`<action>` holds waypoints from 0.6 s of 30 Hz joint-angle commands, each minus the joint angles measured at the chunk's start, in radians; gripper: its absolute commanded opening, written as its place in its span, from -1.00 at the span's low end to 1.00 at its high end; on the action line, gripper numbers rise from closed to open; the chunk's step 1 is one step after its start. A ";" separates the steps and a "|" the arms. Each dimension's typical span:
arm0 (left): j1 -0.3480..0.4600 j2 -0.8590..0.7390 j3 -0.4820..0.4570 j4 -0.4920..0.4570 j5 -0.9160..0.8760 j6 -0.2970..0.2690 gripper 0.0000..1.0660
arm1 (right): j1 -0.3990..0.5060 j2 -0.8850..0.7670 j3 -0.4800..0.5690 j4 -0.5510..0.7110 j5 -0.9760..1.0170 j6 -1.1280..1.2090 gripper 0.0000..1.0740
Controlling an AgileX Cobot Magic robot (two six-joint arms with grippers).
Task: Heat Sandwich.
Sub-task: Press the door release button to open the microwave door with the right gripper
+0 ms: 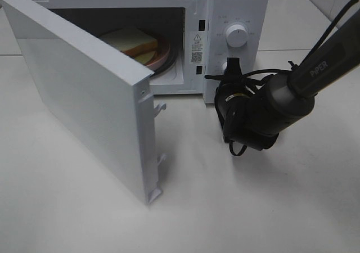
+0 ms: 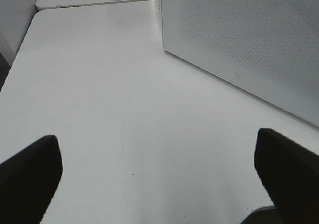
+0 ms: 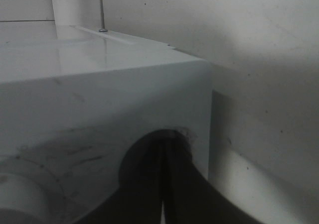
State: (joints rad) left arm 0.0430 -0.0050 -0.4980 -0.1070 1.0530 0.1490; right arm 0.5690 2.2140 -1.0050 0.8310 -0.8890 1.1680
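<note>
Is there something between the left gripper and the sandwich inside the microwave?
Yes: the open door stands between them. The left gripper faces the door's outer side; the sandwich lies behind it, inside the microwave.

Beneath the left gripper [image 2: 159, 184], the table [image 2: 99, 109] is smooth matt white; the microwave [image 1: 236, 5] casing looks glossy, its door [image 2: 239, 35] finely dotted.
</note>
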 commanded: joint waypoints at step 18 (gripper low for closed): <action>-0.001 -0.026 0.003 -0.004 -0.012 0.000 0.90 | -0.069 -0.003 -0.133 -0.188 -0.282 -0.004 -0.99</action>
State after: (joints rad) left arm 0.0430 -0.0050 -0.4980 -0.1070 1.0530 0.1490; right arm 0.5700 2.2200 -1.0110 0.8430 -0.8870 1.1630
